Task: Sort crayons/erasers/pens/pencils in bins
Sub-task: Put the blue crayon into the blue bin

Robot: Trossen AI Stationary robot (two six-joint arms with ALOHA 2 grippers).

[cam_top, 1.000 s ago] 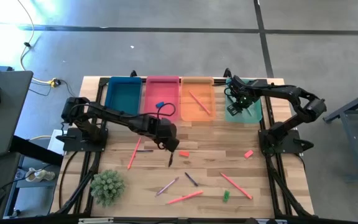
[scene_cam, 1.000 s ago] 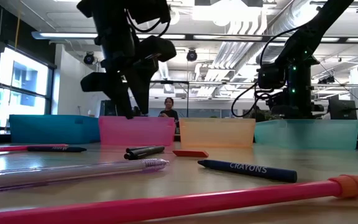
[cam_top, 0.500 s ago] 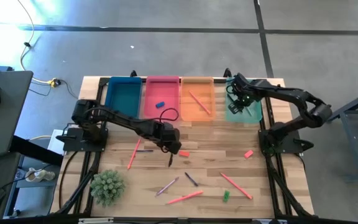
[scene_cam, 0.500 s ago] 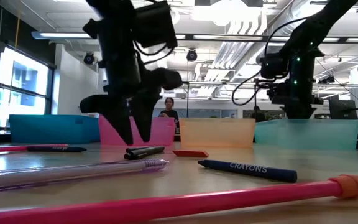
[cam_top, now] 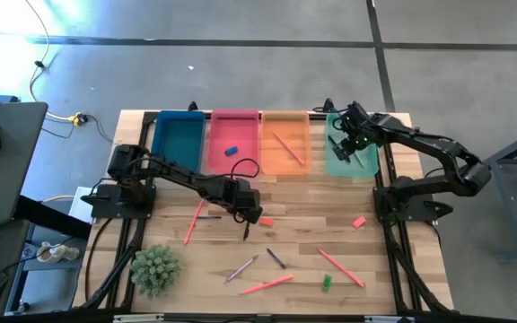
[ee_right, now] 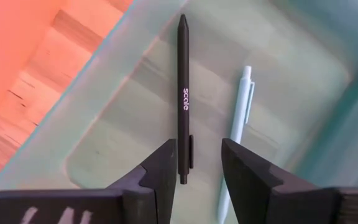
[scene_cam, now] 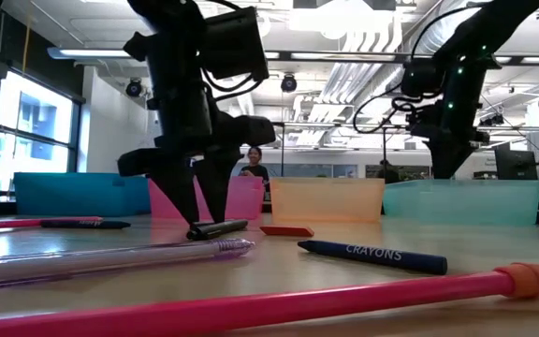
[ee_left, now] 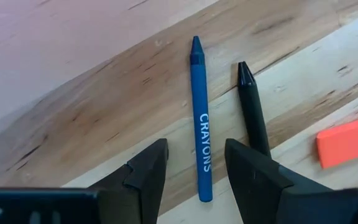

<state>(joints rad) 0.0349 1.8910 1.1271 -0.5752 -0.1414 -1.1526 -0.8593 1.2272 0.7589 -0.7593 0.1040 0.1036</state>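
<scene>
A blue crayon (ee_left: 199, 124) and a black stick (ee_left: 250, 102) lie side by side on the wood (cam_top: 246, 231). My left gripper (ee_left: 194, 149) hangs low over their near ends, pointing down and open. Its fingers stand on either side of the crayon's blunt end, and one finger hides the black stick's end. In the low view its tips (scene_cam: 201, 217) are just above the table. My right gripper (ee_right: 197, 146) is open above the teal bin (cam_top: 366, 166). In that bin lie a black pen (ee_right: 183, 93) and a pale blue pen (ee_right: 238, 124).
The blue (cam_top: 178, 135), pink (cam_top: 236, 126) and orange (cam_top: 285, 121) bins line the far edge. A red eraser (cam_top: 265, 221) lies just right of my left gripper. Another crayon (cam_top: 276, 258), pink sticks (cam_top: 193, 222) (cam_top: 341, 267), a green eraser (cam_top: 327, 283) and a plant (cam_top: 155, 269) sit nearer the front.
My left gripper has come down from bin-top height to just above the table, over the near ends of the two sticks, and stays open. My right gripper has risen above the teal bin, its fingers as wide as before.
</scene>
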